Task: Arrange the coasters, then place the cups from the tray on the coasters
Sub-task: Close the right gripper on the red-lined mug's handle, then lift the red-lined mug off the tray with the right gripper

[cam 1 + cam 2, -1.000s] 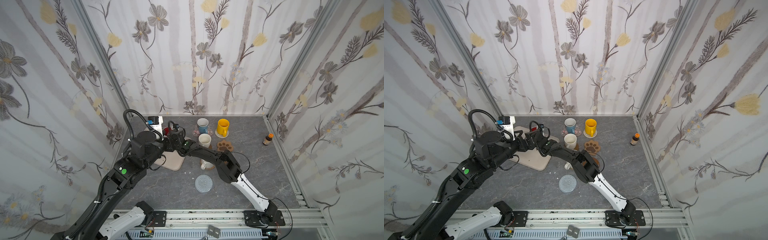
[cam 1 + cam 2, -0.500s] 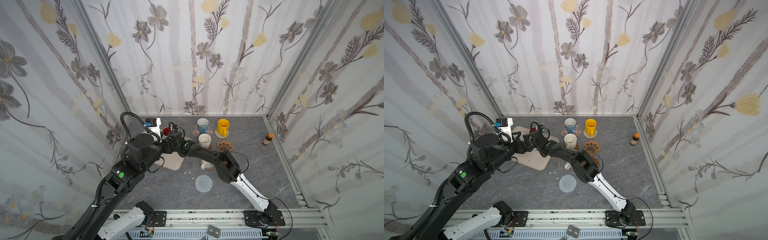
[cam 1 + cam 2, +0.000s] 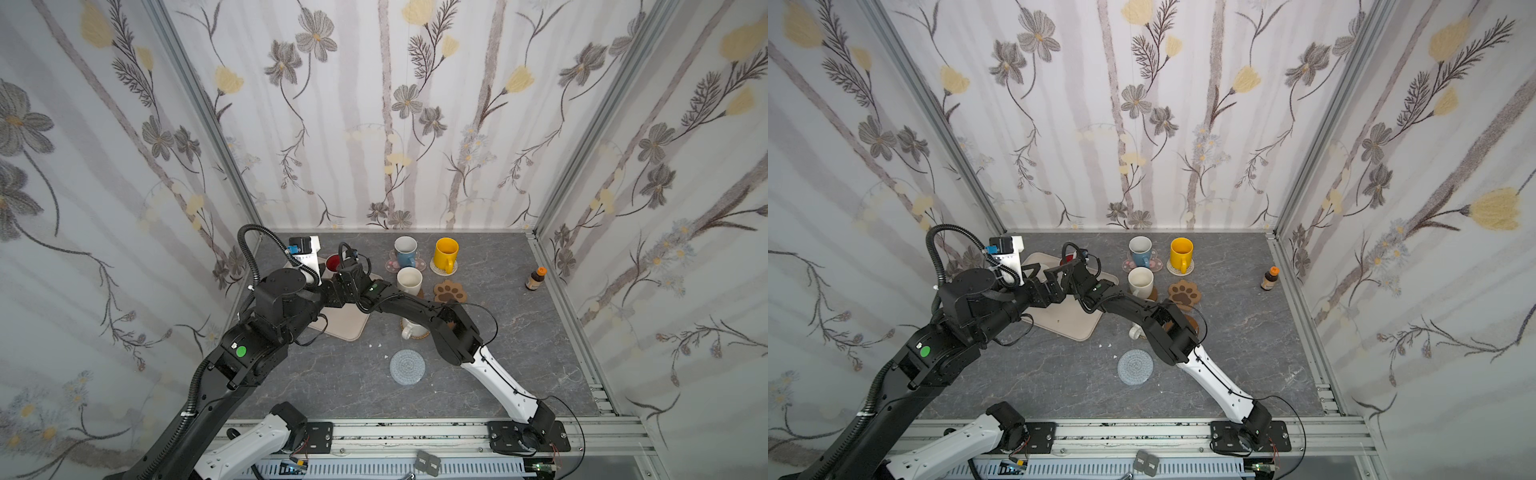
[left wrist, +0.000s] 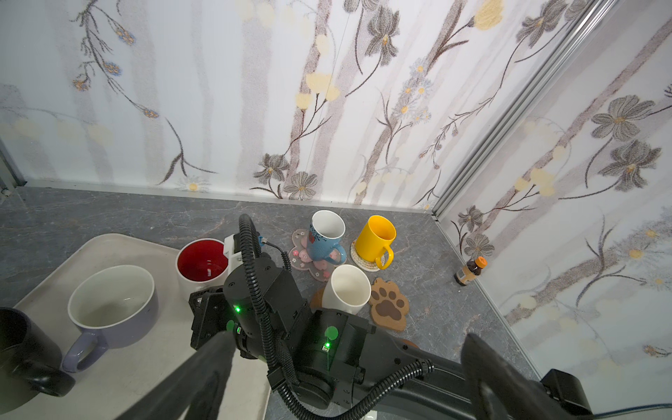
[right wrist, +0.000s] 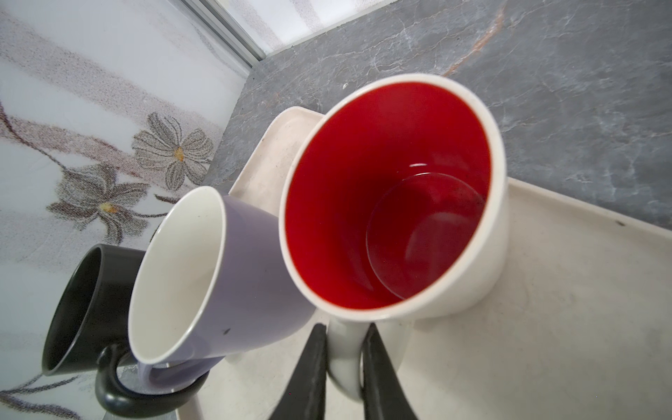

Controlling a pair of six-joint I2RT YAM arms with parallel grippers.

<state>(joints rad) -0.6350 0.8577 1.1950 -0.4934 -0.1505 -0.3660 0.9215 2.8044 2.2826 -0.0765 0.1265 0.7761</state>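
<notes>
Pinching handle of red-lined mug (image 5: pixel 392 203) with right gripper (image 5: pixel 345 338) for lifting off tray (image 5: pixel 545 291), holding left gripper (image 4: pixel 345 340) spread wide, empty.

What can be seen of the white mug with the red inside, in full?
The red-lined mug is white outside and glossy red inside, ceramic by its look, and empty. It stands upright on the cream tray, near the tray's far edge. Its white handle sits between the two black fingers of the right claw, which close on it from both sides. The lavender mug stands beside it; the left wrist view shows a gap between them.
</notes>
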